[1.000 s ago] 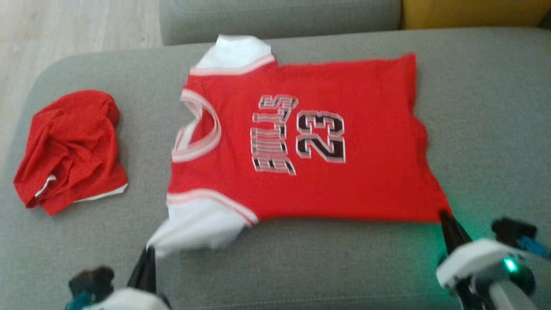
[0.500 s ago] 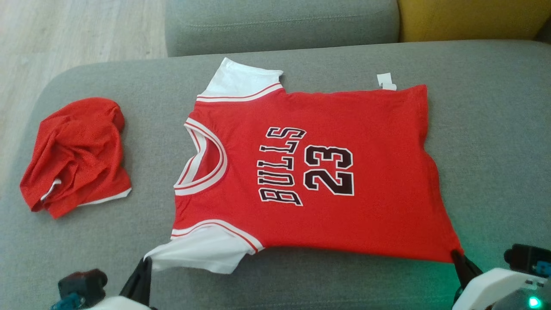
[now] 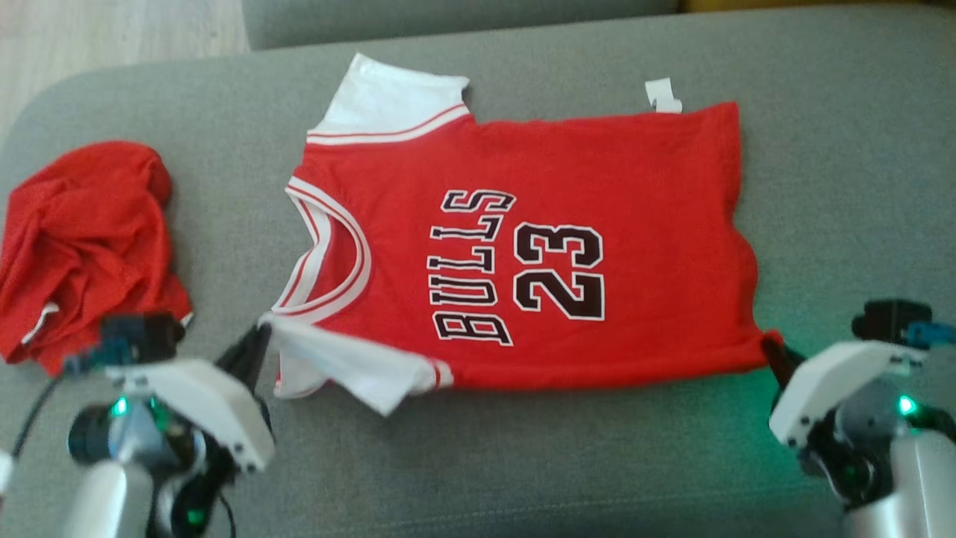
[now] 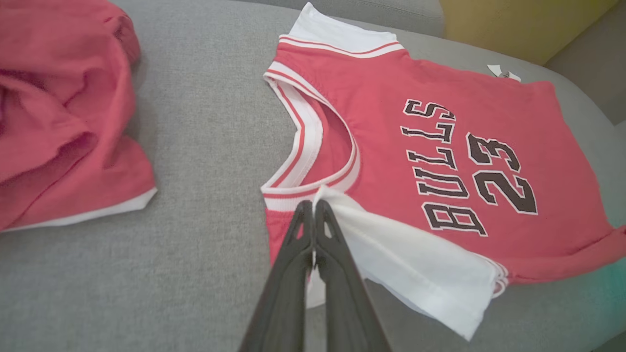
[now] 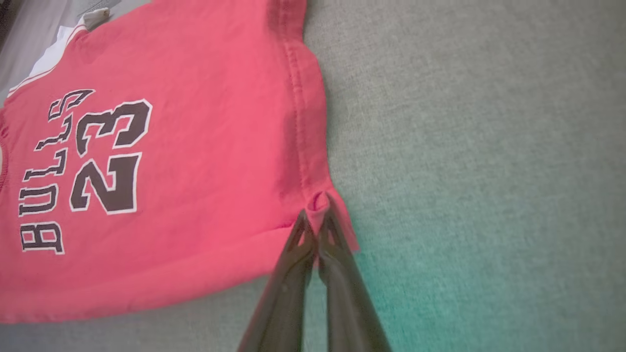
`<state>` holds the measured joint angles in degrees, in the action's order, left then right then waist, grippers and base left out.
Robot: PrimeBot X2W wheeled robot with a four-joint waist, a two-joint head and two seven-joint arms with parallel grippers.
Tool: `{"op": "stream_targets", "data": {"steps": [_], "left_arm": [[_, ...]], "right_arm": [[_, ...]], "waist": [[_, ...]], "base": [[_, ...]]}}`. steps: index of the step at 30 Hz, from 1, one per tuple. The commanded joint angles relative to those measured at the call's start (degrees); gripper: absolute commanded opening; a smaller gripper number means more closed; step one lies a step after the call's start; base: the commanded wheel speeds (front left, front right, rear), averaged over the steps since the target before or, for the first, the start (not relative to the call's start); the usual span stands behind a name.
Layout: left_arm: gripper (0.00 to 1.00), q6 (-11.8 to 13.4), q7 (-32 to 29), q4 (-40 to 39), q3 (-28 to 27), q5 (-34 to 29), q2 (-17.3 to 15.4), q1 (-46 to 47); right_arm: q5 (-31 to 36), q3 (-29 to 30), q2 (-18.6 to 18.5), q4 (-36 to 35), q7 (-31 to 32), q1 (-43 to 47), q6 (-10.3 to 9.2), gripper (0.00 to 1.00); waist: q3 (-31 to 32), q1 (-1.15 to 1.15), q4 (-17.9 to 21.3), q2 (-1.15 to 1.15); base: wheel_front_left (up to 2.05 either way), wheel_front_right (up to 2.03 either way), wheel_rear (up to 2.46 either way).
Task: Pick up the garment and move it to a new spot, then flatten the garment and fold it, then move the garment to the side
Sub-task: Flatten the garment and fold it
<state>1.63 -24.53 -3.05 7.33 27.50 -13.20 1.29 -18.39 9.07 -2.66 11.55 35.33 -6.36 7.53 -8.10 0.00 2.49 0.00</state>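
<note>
Pinching white sleeve (image 4: 415, 264) in my left gripper (image 4: 313, 208), hem corner (image 5: 320, 200) in my right gripper (image 5: 317, 215), both clamped tight; jersey (image 3: 597, 172) lies ahead, long axis running between them.

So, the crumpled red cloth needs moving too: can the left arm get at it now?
Likely not yet: the left gripper is shut on the jersey, at its sleeve. The cloth lies close by, nothing between, so reachable once freed.

My head camera looks steeply down on the grey cushion (image 3: 859, 187), whole jersey (image 3: 597, 172) framed. Left wrist camera: low, close, at the collar end. Right wrist: close at the hem corner. All three share the lettering (image 3: 554, 295).
</note>
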Motion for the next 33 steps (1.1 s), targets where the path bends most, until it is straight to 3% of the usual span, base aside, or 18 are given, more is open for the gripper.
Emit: {"op": "stream_targets", "data": {"steps": [1,7,15,16,17,18,19,25,33], "left_arm": [[0.00,-0.41,-0.48,-0.44,-2.30,0.57,-1.76,4.73],[0.00,-2.39,0.04,5.86,-1.89,0.85,-2.57,12.09],[0.00,-4.71,5.15,12.63,-1.36,0.90,-1.90,17.37],[0.00,-4.96,6.04,13.56,-1.24,0.84,-1.73,17.93],[0.00,-5.23,7.11,14.49,-1.21,0.95,-1.46,18.47],[0.31,-5.43,8.16,15.49,-1.24,1.00,-1.27,18.89],[1.00,-5.56,9.50,16.30,-1.33,0.96,-1.04,19.21],[1.00,-5.24,18.70,18.93,-2.01,0.04,0.73,18.73],[1.00,0.54,34.11,15.12,-2.50,-6.31,2.69,13.57]], "right_arm": [[0.18,-1.65,-0.99,-1.18,0.13,-3.25,-0.04,0.00],[-0.55,-2.92,-1.33,2.09,-2.52,-8.60,-0.04,0.00],[-2.02,-5.00,-2.17,5.49,-8.63,-12.24,-0.04,0.00],[-2.25,-5.30,-2.32,5.85,-9.61,-12.51,-0.04,0.05],[-2.42,-5.88,-2.57,5.94,-10.97,-12.75,-0.04,0.41],[-2.92,-6.26,-2.59,5.94,-12.68,-12.92,-0.04,0.93],[-3.14,-6.87,-2.80,6.07,-14.11,-12.97,-0.04,1.00],[-3.43,-10.18,-4.60,5.42,-26.07,-11.52,-0.04,1.00],[0.86,-13.52,-7.39,3.03,-40.32,-7.79,-0.04,1.00]], "waist": [[-1.13,0.00,0.12,0.00],[-2.97,0.00,0.48,0.00],[-4.57,0.00,0.55,0.00],[-4.80,0.00,0.48,0.00],[-5.02,0.00,0.43,0.00],[-5.21,0.00,0.45,0.00],[-5.41,0.00,0.48,0.00],[-6.23,0.00,0.51,0.00],[-5.97,0.00,0.42,0.00]], "base": [[0.00,0.00,0.00],[0.00,0.00,0.00],[0.00,0.00,0.00],[0.00,0.00,0.00],[0.00,0.00,0.00],[0.00,0.00,0.00],[0.00,0.00,0.00],[0.00,0.00,0.00],[0.00,0.00,0.00]]}}
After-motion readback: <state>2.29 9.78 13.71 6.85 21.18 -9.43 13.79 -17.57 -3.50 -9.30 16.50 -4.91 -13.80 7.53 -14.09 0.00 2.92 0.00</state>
